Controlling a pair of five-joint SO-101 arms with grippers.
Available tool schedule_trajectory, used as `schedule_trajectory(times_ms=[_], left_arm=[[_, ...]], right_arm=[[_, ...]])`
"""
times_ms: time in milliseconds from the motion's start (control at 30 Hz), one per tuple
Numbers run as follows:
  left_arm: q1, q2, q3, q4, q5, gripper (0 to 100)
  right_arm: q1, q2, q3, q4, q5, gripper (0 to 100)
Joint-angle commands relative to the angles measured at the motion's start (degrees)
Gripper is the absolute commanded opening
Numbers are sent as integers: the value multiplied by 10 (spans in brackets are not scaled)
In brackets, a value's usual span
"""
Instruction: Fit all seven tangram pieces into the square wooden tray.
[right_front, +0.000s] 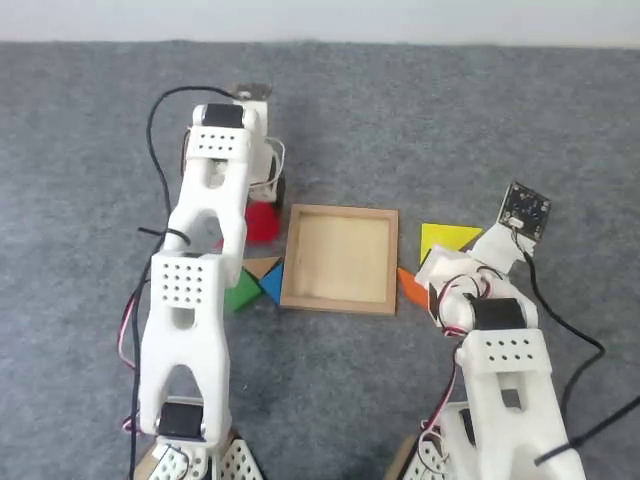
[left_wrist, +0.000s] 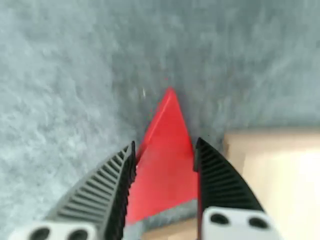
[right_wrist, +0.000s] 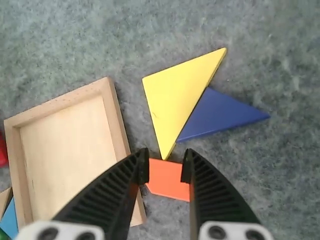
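My left gripper (left_wrist: 165, 144) is shut on a red triangle (left_wrist: 165, 160), one finger against each of its long edges, just beside the square wooden tray (left_wrist: 272, 165). In the high view the red triangle (right_front: 262, 222) is off the left edge of the empty tray (right_front: 340, 296). My right gripper (right_wrist: 165, 155) is part open above an orange piece (right_wrist: 167, 184) on the carpet by the tray wall (right_wrist: 122, 145). A yellow triangle (right_wrist: 180, 95) lies just beyond it, overlapping a dark blue triangle (right_wrist: 220, 115).
Green (right_front: 240, 290), light blue (right_front: 272, 283) and tan (right_front: 262, 266) pieces are bunched at the tray's near left corner, partly under the left arm. The yellow triangle (right_front: 447, 240) lies right of the tray. Grey carpet stretches open toward the back.
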Motion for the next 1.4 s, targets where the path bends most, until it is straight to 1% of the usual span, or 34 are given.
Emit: schedule_trajectory(times_ms=[0, 67, 200, 233, 300, 433, 567, 667, 700, 833, 1033, 1133, 1267, 1367], left_arm=[[11, -76, 67, 23, -68, 175], [3, -91, 66, 21, -69, 186], [-25, -120, 56, 21, -76, 302], [-31, -127, 55, 21, -95, 319], [-35, -139, 59, 22, -146, 319], [-28, -144, 111, 19, -229, 319], [-17, -141, 166, -22, -307, 306], [-28, -141, 182, -48, -404, 303], [-35, -142, 181, -54, -422, 303], [-41, -141, 180, -81, -425, 304], [-24, -128, 182, -112, -426, 305], [-6, -112, 181, -81, -463, 305], [-3, -120, 182, -53, -462, 303], [-23, -135, 183, -53, -465, 301]], right_arm=[[-1, -21, -6, -12, 5, 127], [-1, -21, -6, -12, 5, 127], [-1, -21, -5, -12, 5, 127], [-1, -21, -5, -12, 5, 127], [-1, -21, -5, -12, 5, 127], [-1, -21, -5, -12, 5, 127], [-1, -21, -5, -12, 5, 127], [-1, -21, -5, -12, 5, 127], [-1, -21, -5, -12, 5, 127], [-1, -21, -5, -13, 5, 127], [-1, -20, -3, -22, 5, 127], [-1, -20, -3, -22, 5, 127], [0, -21, -3, -22, 6, 127], [0, -21, -3, -22, 6, 127]])
